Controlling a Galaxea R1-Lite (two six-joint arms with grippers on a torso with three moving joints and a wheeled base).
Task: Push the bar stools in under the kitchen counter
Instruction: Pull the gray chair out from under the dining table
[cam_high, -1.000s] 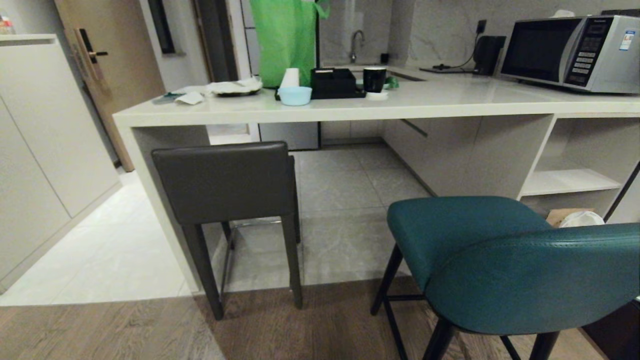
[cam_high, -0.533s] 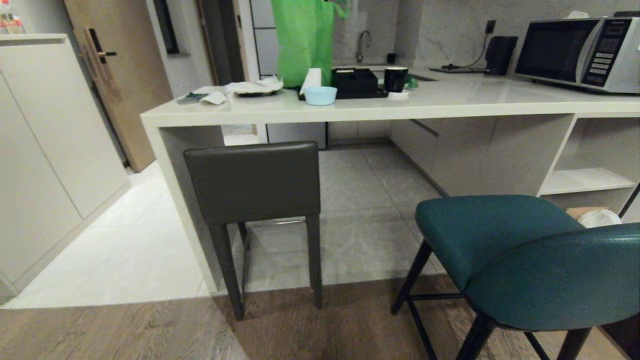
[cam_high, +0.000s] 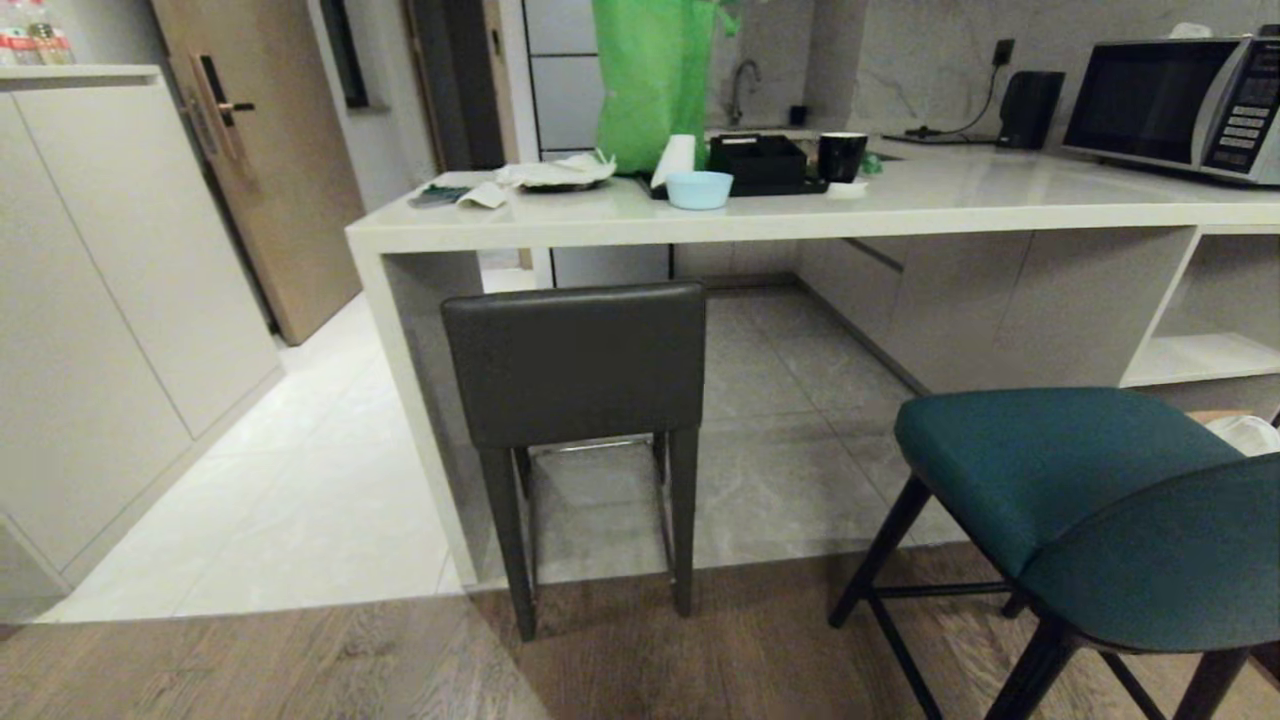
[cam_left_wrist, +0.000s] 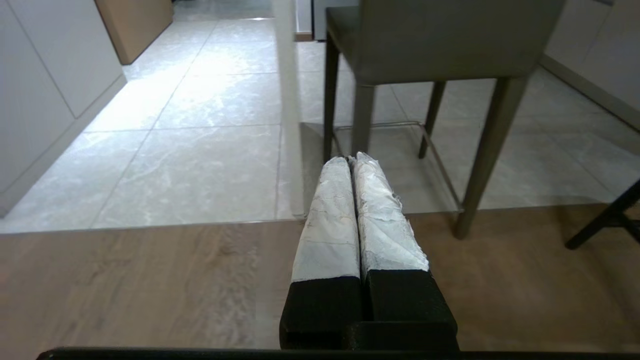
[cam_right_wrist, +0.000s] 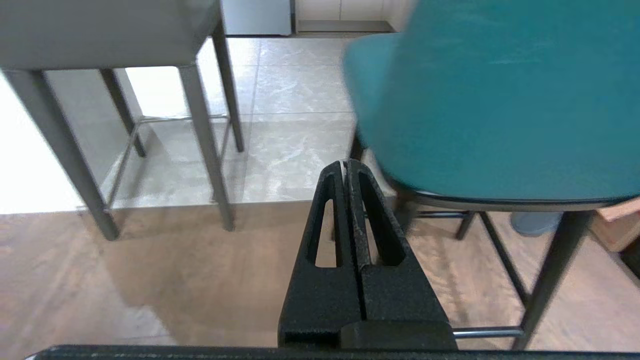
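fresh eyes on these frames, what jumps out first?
The teal stool fills the near right of the head view, standing out on the wood floor, clear of the kitchen counter. The dark grey stool stands by the counter's left end panel, its back just below the worktop edge. A bright green bag stands on the worktop behind a pale blue bowl.

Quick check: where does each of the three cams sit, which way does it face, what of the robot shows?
Head: high, looking forward and down at the kitchen counter; no arm in view.
Left wrist: low, behind the shut left gripper, facing the grey stool.
Right wrist: low, behind the shut right gripper, facing the teal stool.
Shared: all three show the grey stool.
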